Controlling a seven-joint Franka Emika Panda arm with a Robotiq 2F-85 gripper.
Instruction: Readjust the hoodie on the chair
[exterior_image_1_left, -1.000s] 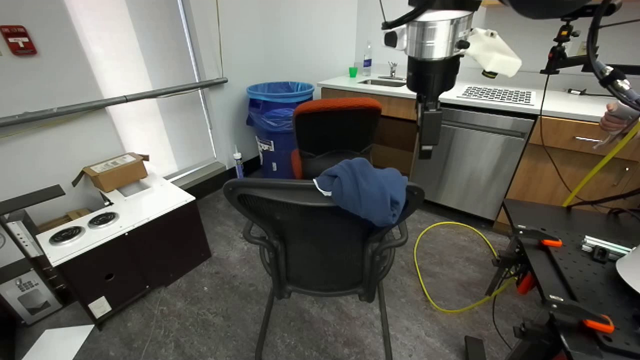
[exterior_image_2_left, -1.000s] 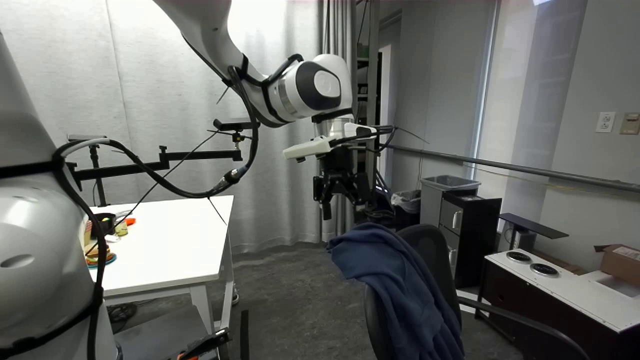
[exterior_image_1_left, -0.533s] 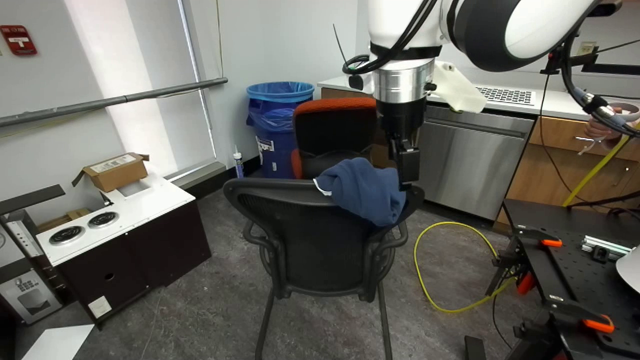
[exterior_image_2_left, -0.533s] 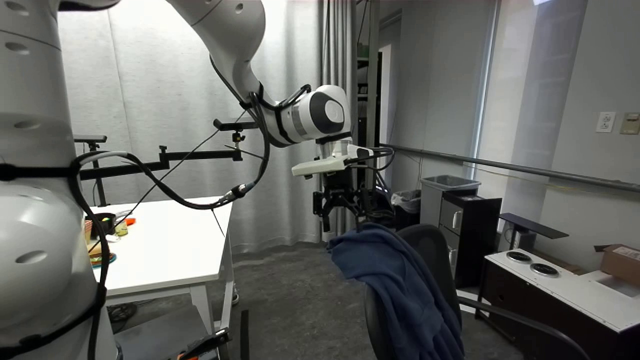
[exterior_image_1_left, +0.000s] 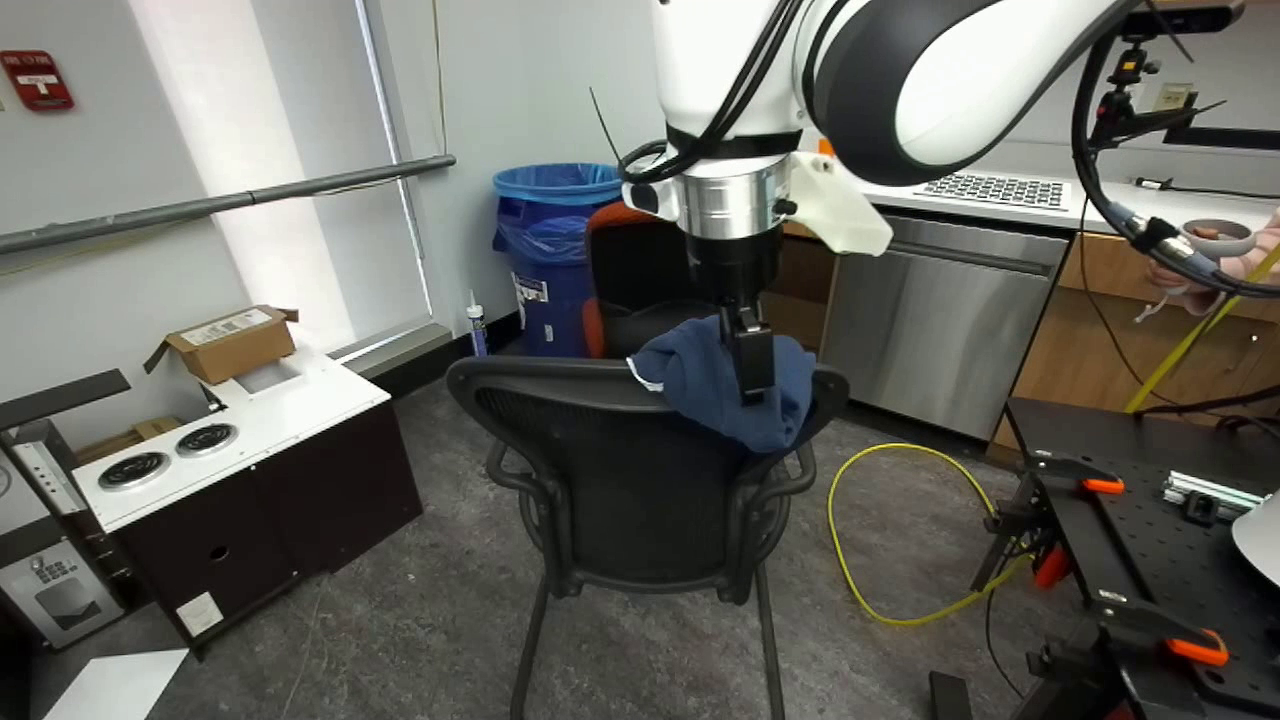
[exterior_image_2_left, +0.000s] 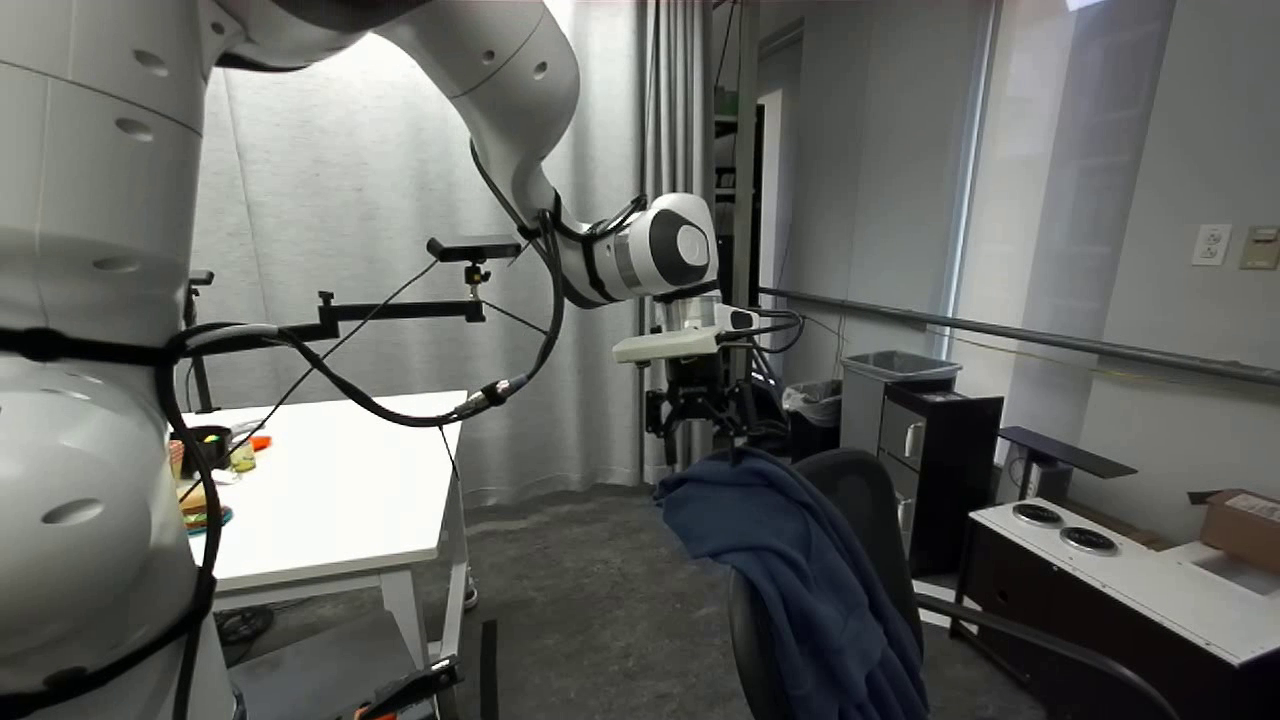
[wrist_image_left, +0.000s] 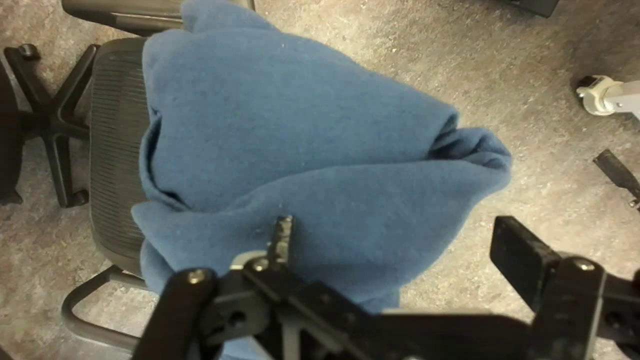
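Note:
The navy-blue hoodie lies bunched over one top corner of the black mesh chair. In an exterior view it hangs long down the front of the backrest, with a loose flap sticking out past the edge. My gripper is open and points down at the hoodie's top. One fingertip is at or just above the cloth; I cannot tell if it touches. In the wrist view, one finger of the gripper is over the hoodie and the other over bare floor. Nothing is between the fingers.
An orange-red-backed chair and a blue bin stand behind the black chair. A white-topped stove unit is to one side, a black table to the other. A yellow cable loops on the floor. A white table shows too.
My gripper has come down and moved left in an exterior view, from beside the chair to the hoodie's top, staying open. The hoodie and chair have not moved.

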